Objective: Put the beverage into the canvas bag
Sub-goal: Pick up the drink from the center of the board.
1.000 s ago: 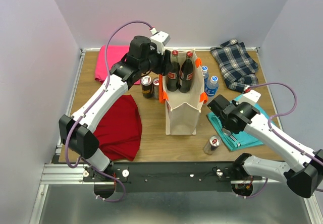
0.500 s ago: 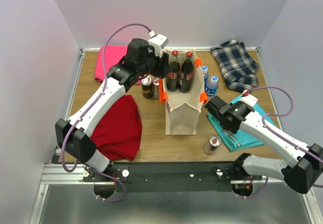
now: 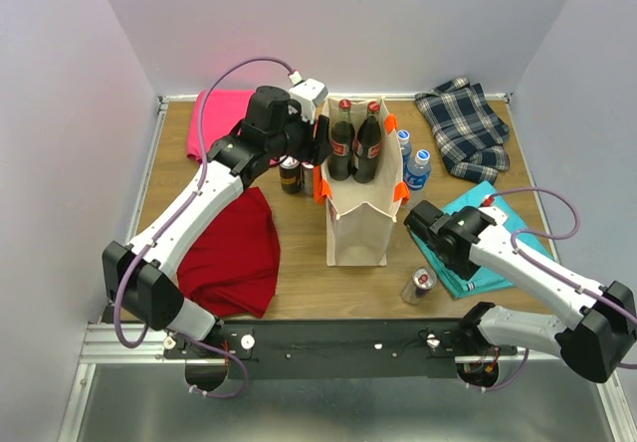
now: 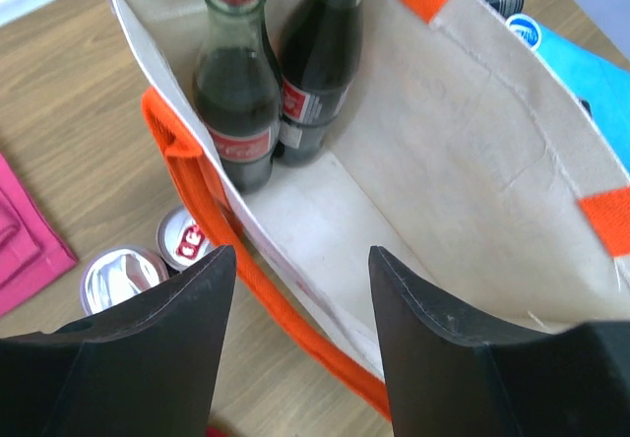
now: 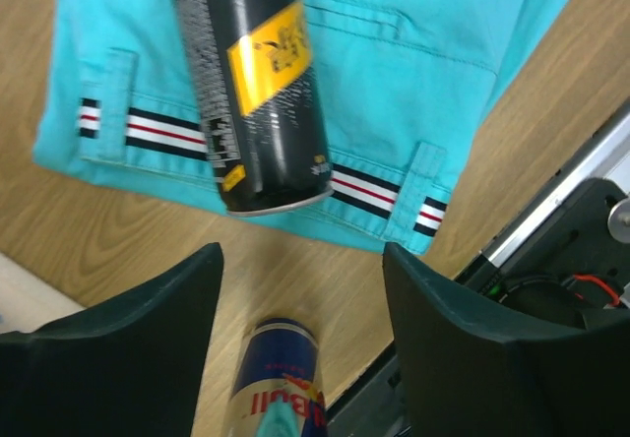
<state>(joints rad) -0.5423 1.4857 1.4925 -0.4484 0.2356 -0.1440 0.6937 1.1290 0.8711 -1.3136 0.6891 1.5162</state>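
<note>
Gaping right jaws hang over a black can.

- Cream canvas bag stands on the counter, two dark bottles upright inside its far end.
- Left pincer hovers by the bag's far left rim.
- A can stands right of the bag, seemingly upright.
</note>
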